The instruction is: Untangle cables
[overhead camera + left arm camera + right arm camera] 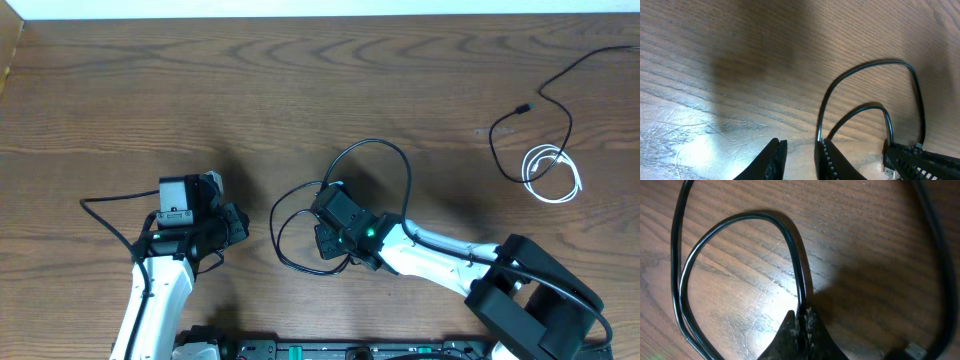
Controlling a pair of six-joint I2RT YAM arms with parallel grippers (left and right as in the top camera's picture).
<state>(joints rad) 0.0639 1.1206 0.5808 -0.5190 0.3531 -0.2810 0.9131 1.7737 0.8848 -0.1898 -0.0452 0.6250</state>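
Observation:
A black cable lies in loose overlapping loops at the table's middle. My right gripper sits low among those loops. In the right wrist view it is shut on one strand of this black cable, which curves away to the left in front of the fingers. My left gripper rests to the left of the loops. Its jaws stand slightly open with only bare table between them, and a strand of the cable passes just behind the right finger. A second black cable and a coiled white cable lie far right.
A small plug end shows beside the right gripper's body in the left wrist view. The left arm's own thick black wire trails to the left. The table's far edge runs along the top.

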